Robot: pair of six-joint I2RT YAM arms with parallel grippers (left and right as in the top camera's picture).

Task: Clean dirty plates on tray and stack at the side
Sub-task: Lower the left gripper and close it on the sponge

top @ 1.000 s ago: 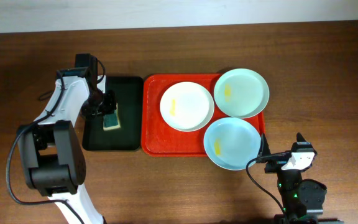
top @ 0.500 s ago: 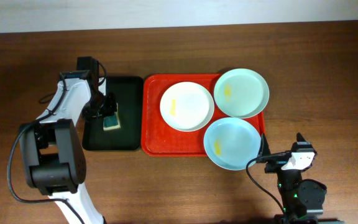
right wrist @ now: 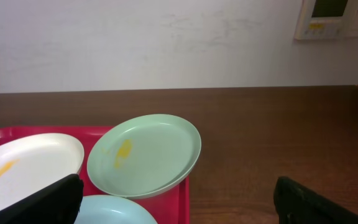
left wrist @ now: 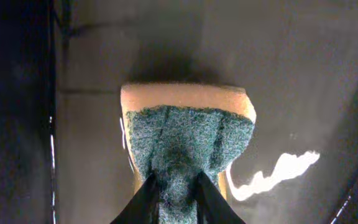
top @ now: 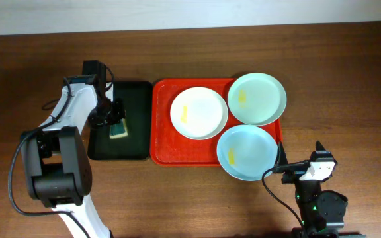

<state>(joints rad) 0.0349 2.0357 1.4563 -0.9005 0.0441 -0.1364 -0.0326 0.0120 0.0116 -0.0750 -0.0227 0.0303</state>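
Observation:
Three plates lie on the red tray [top: 163, 132]: a white plate [top: 199, 112] with a yellow smear, a mint green plate [top: 257, 98] with a yellow smear, and a pale blue plate [top: 247, 152] with a small yellow smear. My left gripper [top: 114, 122] is over the black tray [top: 127, 142], shut on a green-and-yellow sponge [left wrist: 188, 137]. My right gripper [right wrist: 176, 205] is open and empty near the table's front edge, to the right of the blue plate [right wrist: 114, 211] and in front of the green plate [right wrist: 145, 154]. The white plate [right wrist: 27, 162] shows at its left.
The black tray lies left of the red tray. A pale wall [right wrist: 166, 43] runs behind the wooden table [top: 336, 79]. A wet streak [left wrist: 278, 174] glints on the black tray beside the sponge.
My left gripper has closed slightly on the sponge on the black tray. The right arm and the plates have not moved.

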